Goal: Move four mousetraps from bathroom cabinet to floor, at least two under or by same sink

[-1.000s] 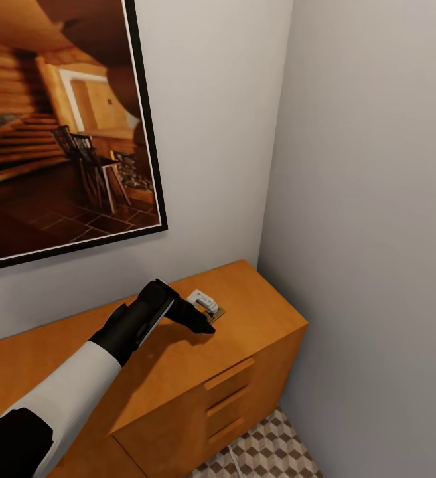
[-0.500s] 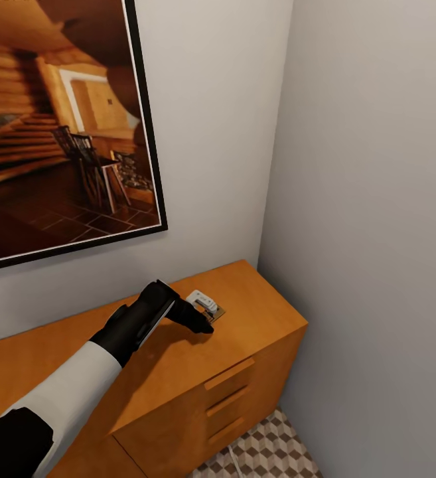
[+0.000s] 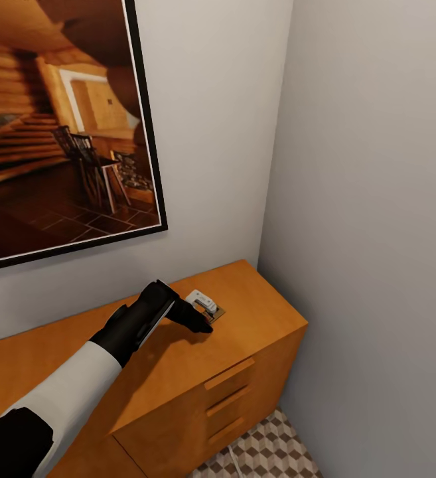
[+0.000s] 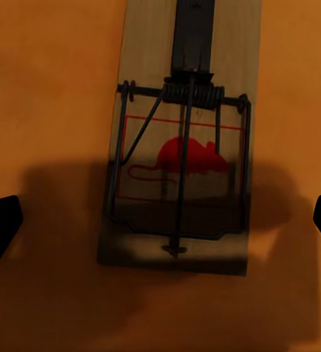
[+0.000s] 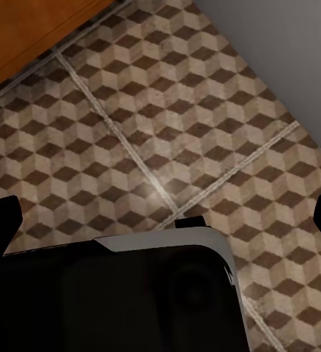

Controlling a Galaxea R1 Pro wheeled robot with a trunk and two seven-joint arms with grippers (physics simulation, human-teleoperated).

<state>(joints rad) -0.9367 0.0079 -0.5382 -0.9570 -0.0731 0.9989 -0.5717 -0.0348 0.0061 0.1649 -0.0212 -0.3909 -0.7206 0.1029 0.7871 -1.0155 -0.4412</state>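
Left tool (image 3: 201, 323) edged lower over mousetrap (image 4: 181, 147); framed picture (image 3: 58, 126) behind.

A small flat wooden mousetrap (image 3: 208, 307) is seen lying on top of the wide low wooden cabinet (image 3: 257, 318), near its right end, beneath the framed picture (image 3: 58, 126), with the patterned tiled floor (image 3: 264, 451) below.
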